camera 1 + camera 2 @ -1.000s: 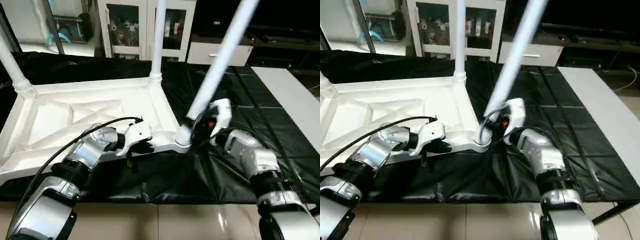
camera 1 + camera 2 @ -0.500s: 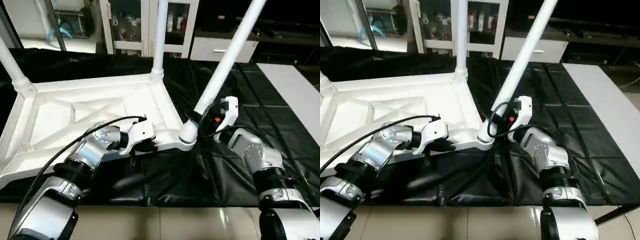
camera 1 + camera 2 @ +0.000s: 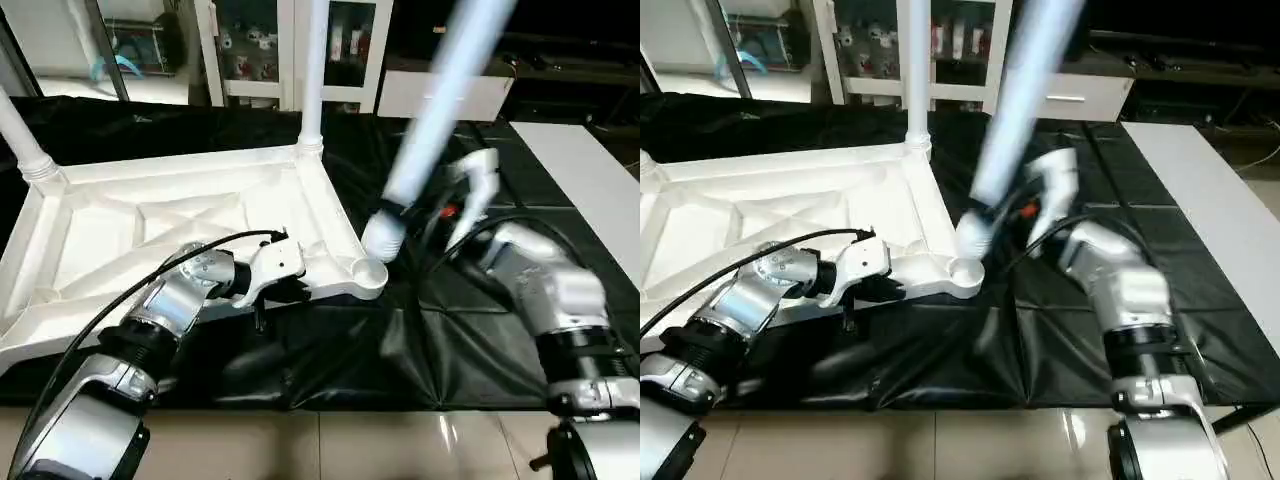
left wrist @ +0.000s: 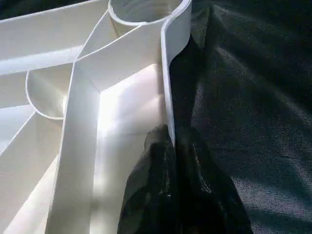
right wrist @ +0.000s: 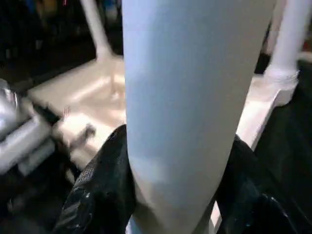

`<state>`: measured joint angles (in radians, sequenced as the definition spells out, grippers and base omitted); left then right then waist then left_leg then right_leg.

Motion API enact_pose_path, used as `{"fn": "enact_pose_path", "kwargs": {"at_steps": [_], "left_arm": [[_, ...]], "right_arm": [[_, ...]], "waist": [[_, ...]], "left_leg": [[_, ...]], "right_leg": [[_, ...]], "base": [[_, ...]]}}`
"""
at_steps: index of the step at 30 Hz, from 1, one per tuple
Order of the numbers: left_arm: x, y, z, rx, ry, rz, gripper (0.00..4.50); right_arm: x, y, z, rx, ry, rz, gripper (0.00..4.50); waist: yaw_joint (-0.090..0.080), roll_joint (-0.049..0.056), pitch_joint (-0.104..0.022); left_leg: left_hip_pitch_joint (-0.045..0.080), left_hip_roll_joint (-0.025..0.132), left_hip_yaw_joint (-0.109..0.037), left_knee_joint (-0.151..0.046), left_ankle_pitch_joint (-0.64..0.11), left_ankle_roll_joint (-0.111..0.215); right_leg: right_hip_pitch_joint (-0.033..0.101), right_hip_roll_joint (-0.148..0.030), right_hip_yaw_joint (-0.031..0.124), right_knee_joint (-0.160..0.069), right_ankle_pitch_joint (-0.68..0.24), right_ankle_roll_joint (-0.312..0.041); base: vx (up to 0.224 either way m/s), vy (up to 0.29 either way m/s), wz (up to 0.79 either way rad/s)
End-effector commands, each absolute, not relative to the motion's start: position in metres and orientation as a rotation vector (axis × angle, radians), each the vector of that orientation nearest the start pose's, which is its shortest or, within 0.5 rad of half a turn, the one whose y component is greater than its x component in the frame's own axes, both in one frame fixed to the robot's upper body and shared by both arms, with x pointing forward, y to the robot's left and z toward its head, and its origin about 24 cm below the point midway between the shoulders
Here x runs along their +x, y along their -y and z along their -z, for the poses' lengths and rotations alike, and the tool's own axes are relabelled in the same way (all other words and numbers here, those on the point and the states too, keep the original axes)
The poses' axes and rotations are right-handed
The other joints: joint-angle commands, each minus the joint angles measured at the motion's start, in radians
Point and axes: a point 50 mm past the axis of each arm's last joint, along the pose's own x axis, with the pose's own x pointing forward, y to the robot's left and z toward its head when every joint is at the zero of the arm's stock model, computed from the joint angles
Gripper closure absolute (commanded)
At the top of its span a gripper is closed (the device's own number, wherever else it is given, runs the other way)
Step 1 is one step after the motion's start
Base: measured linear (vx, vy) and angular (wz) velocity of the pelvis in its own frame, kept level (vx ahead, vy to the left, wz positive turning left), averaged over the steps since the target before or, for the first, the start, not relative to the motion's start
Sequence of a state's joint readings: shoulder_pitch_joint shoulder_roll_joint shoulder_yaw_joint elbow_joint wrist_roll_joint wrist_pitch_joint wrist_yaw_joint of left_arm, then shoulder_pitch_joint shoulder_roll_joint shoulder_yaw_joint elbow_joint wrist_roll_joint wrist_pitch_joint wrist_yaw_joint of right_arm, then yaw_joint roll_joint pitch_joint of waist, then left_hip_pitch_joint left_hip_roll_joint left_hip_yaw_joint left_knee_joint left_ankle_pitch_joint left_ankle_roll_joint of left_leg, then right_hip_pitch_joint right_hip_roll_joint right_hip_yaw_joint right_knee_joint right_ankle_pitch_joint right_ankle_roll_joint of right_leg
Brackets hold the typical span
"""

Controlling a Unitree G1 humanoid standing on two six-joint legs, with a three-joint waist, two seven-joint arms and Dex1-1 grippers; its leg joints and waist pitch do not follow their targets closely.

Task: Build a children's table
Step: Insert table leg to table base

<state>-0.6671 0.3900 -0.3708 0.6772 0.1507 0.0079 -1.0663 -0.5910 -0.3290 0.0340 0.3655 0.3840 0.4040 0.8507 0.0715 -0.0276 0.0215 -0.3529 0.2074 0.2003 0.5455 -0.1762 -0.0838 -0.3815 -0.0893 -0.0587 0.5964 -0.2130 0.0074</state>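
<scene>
The children's table top (image 3: 150,225) lies upside down, ribbed side up, on the black cloth. Two white legs stand in its far corners, one at the left (image 3: 22,130) and one at the right (image 3: 312,70). My left gripper (image 3: 290,290) is shut on the top's near rim (image 4: 168,97), close to the near right socket (image 3: 368,273), which stands empty. My right gripper (image 5: 175,161) is closed around a third leg (image 3: 430,110), its black fingers (image 5: 102,190) on either side of the tube. The leg tilts, and its flared end (image 3: 385,235) hangs just above and behind that socket.
The black-draped work table (image 3: 480,330) ends at a front edge near me, with tiled floor below. A white flat surface (image 3: 590,190) lies at the right. Glass-door cabinets (image 3: 250,50) stand behind the table.
The tilted leg's flared end has lifted out of the near right socket, which now shows empty. My right arm has risen and swung right with it. The left gripper keeps its hold.
</scene>
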Motion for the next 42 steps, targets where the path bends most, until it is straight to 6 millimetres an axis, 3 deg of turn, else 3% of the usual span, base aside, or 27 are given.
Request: {"fn": "enact_pose_path", "kwargs": {"at_steps": [1, 4, 6, 13, 22, 37, 42], "left_arm": [[0.314, -0.148, -0.018, 0.699, -0.655, 1.261, 4.5], [0.314, -0.147, -0.018, 0.708, -0.655, 1.267, 4.5], [0.314, -0.146, -0.018, 0.71, -0.655, 1.267, 4.5], [0.312, -0.146, -0.018, 0.711, -0.657, 1.273, 4.5], [0.311, -0.146, -0.017, 0.711, -0.661, 1.272, 4.5], [0.308, -0.148, -0.016, 0.701, -0.662, 1.261, 4.5], [0.307, -0.149, -0.016, 0.702, -0.664, 1.257, 4.5]], "right_arm": [[0.338, 0.148, -0.113, 0.032, -0.174, -0.933, 2.65], [0.341, 0.148, -0.1, -0.091, -0.239, -0.903, 2.65], [0.343, 0.148, -0.098, -0.112, -0.248, -0.892, 2.65], [0.345, 0.144, -0.096, -0.082, -0.251, -0.907, 2.65], [0.353, 0.134, -0.098, -0.044, -0.233, -0.928, 2.65], [0.359, 0.13, -0.089, 0.016, -0.218, -0.9, 2.65], [0.361, 0.133, -0.085, 0.044, -0.215, -0.867, 2.65]], "waist": [[0.004, 0.003, -0.041], [0.004, 0.002, -0.042], [0.004, 0.0, -0.041], [0.001, -0.001, -0.041], [-0.002, -0.008, -0.044], [-0.003, -0.012, -0.041], [-0.005, -0.013, -0.041]], "left_leg": [[0.009, 0.031, -0.013, -0.053, -0.167, 0.004], [0.007, 0.027, -0.01, -0.047, -0.134, 0.016], [0.007, 0.026, -0.009, -0.046, -0.146, 0.019], [0.009, 0.029, -0.01, -0.045, -0.161, 0.025], [0.006, 0.027, -0.01, -0.04, -0.118, 0.048], [0.008, 0.029, -0.01, -0.04, -0.16, 0.036], [0.008, 0.028, -0.01, -0.039, -0.154, 0.036]], "right_leg": [[0.034, -0.051, 0.04, -0.056, -0.028, -0.22], [0.036, -0.049, 0.039, -0.049, 0.039, -0.236], [0.038, -0.051, 0.04, -0.051, 0.015, -0.24], [0.036, -0.051, 0.041, -0.05, -0.001, -0.243], [0.04, -0.05, 0.041, -0.04, 0.06, -0.265], [0.036, -0.053, 0.042, -0.044, -0.029, -0.254], [0.035, -0.052, 0.043, -0.042, -0.015, -0.255]], "base": [[0.0, 0.0, 0.0], [0.0, 0.0, 0.0], [0.0, 0.0, 0.0], [0.0, 0.0, 0.0], [0.0, 0.0, 0.0], [0.0, 0.0, 0.0], [0.0, 0.0, 0.0]]}}
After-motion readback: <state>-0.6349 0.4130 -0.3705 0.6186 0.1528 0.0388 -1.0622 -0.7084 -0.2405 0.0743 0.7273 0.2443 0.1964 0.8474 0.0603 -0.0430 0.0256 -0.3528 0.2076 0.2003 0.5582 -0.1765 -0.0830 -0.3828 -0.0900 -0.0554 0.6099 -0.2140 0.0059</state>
